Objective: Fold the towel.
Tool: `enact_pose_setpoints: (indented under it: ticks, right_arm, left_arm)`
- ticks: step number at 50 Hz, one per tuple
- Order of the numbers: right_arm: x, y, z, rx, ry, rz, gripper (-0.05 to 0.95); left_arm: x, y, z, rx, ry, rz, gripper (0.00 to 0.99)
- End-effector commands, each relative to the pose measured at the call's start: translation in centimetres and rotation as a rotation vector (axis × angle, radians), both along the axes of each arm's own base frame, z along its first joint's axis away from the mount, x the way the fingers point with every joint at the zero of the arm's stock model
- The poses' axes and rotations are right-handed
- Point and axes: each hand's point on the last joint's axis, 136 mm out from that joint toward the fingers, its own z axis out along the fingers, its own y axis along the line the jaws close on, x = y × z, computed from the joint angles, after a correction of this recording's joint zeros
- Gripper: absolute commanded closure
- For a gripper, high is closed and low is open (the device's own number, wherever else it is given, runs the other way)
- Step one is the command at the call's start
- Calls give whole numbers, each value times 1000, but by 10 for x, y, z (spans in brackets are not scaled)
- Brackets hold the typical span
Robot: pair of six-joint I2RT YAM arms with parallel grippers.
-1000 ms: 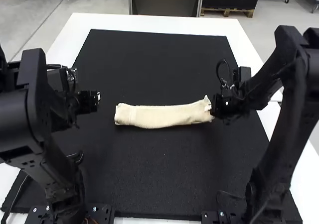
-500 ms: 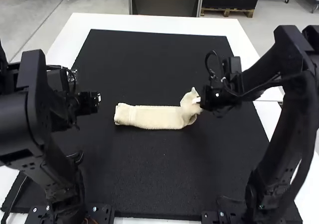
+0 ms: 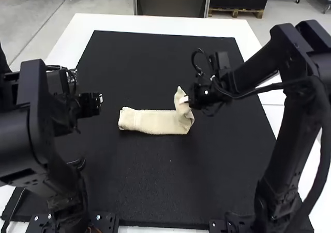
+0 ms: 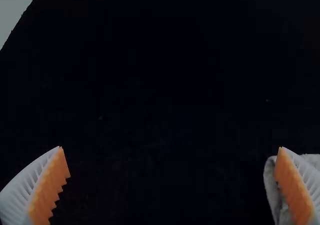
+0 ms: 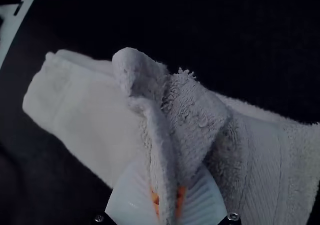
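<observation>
So the biggest thing here is the smooth white rectangular table (image 3: 155, 23), with a flat black matte mat (image 3: 155, 191) over most of it. The 2 bulky black jointed arms come next: the left arm (image 3: 20, 129) and the right arm (image 3: 289, 155), which reaches in over the mat.

The cream terry-cloth towel (image 3: 150, 121) lies around the middle of the mat as a long, narrow folded strip. It's fuzzy pile mostly, plus a flatter woven band with fine ribs, and there's a little tuft of frayed threads near the raised bit. Its right end stands up in a crumpled peak, partly bent back toward the rest.

The right gripper (image 3: 186, 99) is closed on that raised end, pinching a fold of it between 2 white ribbed fingers (image 5: 205, 200). The left gripper (image 3: 98, 103) is wide open and grips nothing; up close its 2 orange pads (image 4: 47, 190) look saw-toothed, and a bit of towel shows beside 1 of them.

Compared with 0.5 s ago, the right gripper has moved left with the towel's end, so the flat stretch is shorter. The towel's left end hasn't budged.
</observation>
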Motion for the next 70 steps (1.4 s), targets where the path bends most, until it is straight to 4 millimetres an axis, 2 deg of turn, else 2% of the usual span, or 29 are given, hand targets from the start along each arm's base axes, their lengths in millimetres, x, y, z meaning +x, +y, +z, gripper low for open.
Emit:
enact_pose_setpoints:
  ticks: [1, 15, 33, 53, 70]
  right_arm:
    - [-1, 27, 11, 44, -3, 49, 920]
    - [-11, 74, 12, 58, -19, 148, 920]
    - [-11, 123, 14, 75, -40, 232, 920]
    - [-12, 156, 13, 87, -47, 282, 920]
    - [-30, 174, 10, 88, -34, 324, 920]
  left_arm:
    - [5, 10, 17, 6, -45, 21, 38]
    - [3, 16, 16, 7, -44, 32, 38]
    - [4, 15, 19, 8, -53, 28, 38]
    - [5, 15, 20, 10, -57, 27, 38]
    - [4, 13, 19, 1, -55, 16, 38]
